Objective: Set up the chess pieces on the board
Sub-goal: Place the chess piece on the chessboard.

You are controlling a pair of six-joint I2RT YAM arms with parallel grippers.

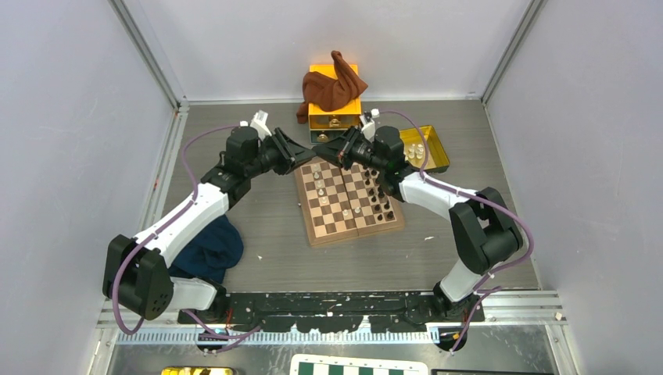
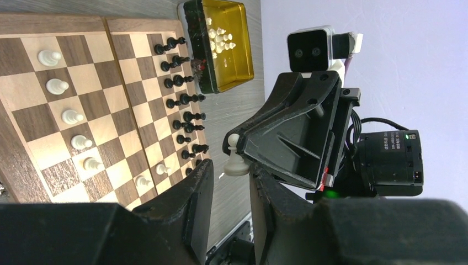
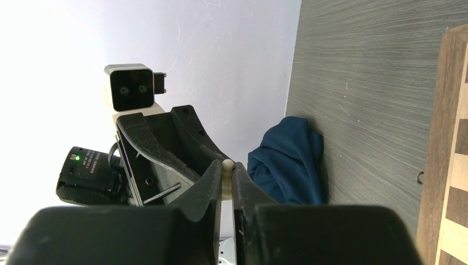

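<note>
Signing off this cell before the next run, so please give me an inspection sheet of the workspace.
Surface: grey wood-grain table, a few white specks.
Job's things: board lies flat; dark pieces line its right side; cream pieces on its left half, more in yellow tray.
Clutter: blue cloth; brown cloth over orange box.
Grippers: right gripper shut on cream pawn; left gripper open, close to that pawn.
Cables: purple cables loop along both arms.
Surroundings: pale walls; green-and-white board at near edge.
</note>
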